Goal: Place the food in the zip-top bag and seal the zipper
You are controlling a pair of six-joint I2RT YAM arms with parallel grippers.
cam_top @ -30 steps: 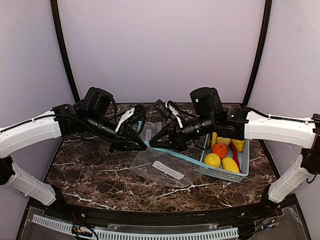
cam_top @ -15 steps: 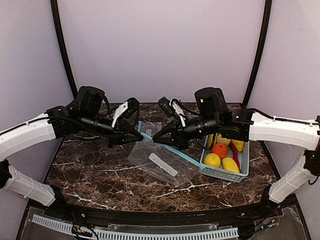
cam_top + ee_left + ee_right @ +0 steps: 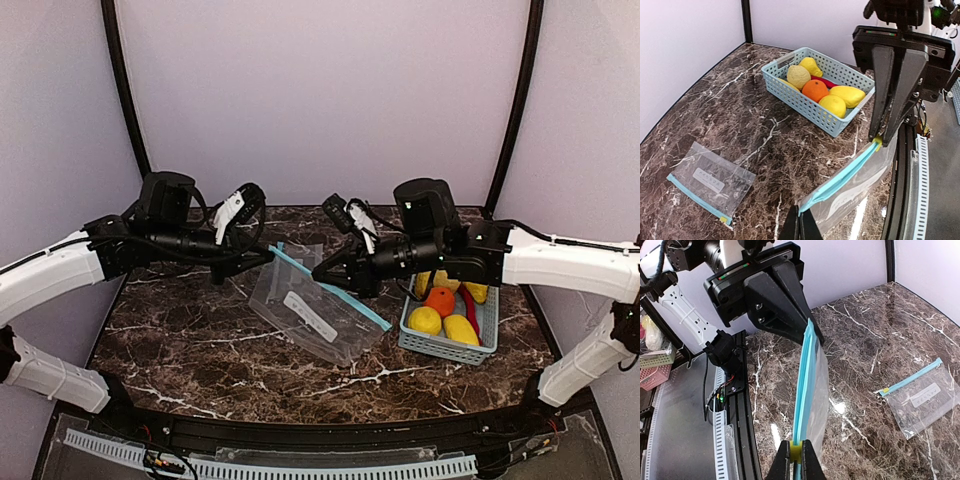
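The zip-top bag, clear with a teal zipper, hangs between both grippers above the table. My left gripper is shut on the zipper's end. My right gripper is shut on the yellow slider, partway along the strip. I see nothing inside this bag. The food lies in a pale blue basket at the right: an orange, yellow fruits and a red chili. The left wrist view shows them too, the orange in the middle.
A second clear bag with a teal zipper lies flat on the marble behind the held one; it also shows in the right wrist view. The basket wall stands under the right arm. A black rail runs along the table's near edge.
The grippers have drawn apart along the zipper: the left went back and left with its end, the right went right with the slider. The bag's zipper edge has risen and stretched.
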